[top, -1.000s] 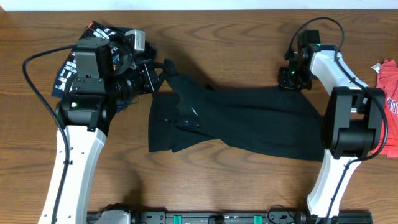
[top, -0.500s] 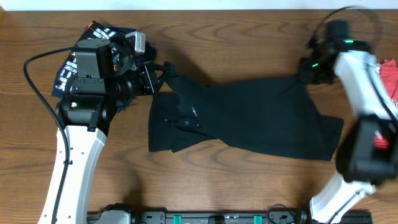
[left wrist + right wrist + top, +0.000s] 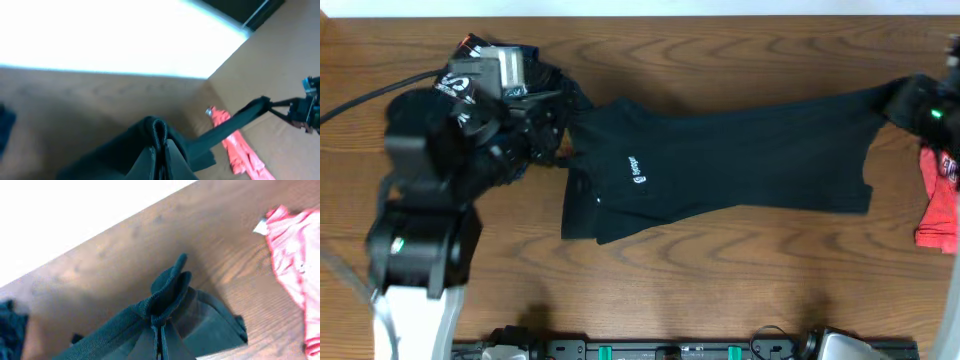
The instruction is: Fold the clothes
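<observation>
The black T-shirt (image 3: 720, 165) with a small white logo (image 3: 635, 172) is held up above the table between my two grippers. My left gripper (image 3: 563, 135) is shut on its left end; in the left wrist view the cloth (image 3: 150, 145) bunches between the fingers (image 3: 162, 165). My right gripper (image 3: 910, 98) is shut on its right end at the far right edge; the right wrist view shows a fold of cloth (image 3: 170, 292) pinched in the fingers (image 3: 159, 340). A red garment (image 3: 940, 195) lies at the right edge, also in the right wrist view (image 3: 295, 245). A navy printed garment (image 3: 470, 60) lies under my left arm.
The wooden table (image 3: 720, 290) runs under everything. My left arm (image 3: 430, 200) covers the left side. A black rail (image 3: 670, 350) runs along the front edge.
My right gripper has pulled the shirt's right end far to the right, stretching it out. The shirt has opened and its white logo now shows. My left arm has shifted.
</observation>
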`<act>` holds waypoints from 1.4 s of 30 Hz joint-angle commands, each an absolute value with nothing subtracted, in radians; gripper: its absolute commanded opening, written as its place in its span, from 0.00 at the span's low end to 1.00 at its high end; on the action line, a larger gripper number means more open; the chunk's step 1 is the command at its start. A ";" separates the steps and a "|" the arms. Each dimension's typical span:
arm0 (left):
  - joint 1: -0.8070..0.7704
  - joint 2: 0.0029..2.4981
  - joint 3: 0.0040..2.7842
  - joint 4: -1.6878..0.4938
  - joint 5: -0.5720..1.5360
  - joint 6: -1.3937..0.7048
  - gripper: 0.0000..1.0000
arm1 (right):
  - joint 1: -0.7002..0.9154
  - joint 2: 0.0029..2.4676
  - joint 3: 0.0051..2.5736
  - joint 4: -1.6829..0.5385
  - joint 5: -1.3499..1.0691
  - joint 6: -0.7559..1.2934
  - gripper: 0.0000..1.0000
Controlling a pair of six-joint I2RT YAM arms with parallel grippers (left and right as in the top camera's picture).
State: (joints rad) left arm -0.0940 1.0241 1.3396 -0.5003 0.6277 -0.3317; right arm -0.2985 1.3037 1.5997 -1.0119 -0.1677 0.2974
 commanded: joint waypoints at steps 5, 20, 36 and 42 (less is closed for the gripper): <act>-0.104 0.842 1.501 -0.488 0.612 -0.302 0.06 | -0.329 1.032 1.624 -1.006 -0.168 0.363 0.01; -0.103 0.852 1.647 -0.647 0.300 -0.182 0.06 | -0.329 0.974 1.711 -1.040 -0.105 0.389 0.01; -0.115 1.658 2.217 -0.486 0.407 -0.210 0.06 | -0.383 1.511 1.804 -0.454 -0.547 0.360 0.01; -0.124 1.762 2.595 -0.658 0.407 -0.105 0.06 | -0.488 1.528 1.888 -0.472 -0.566 0.350 0.01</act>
State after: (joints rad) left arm -0.1200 1.8114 2.4390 -0.6334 0.3973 -0.1879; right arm -0.4294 1.5589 1.8324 -0.4782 -0.5274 0.3630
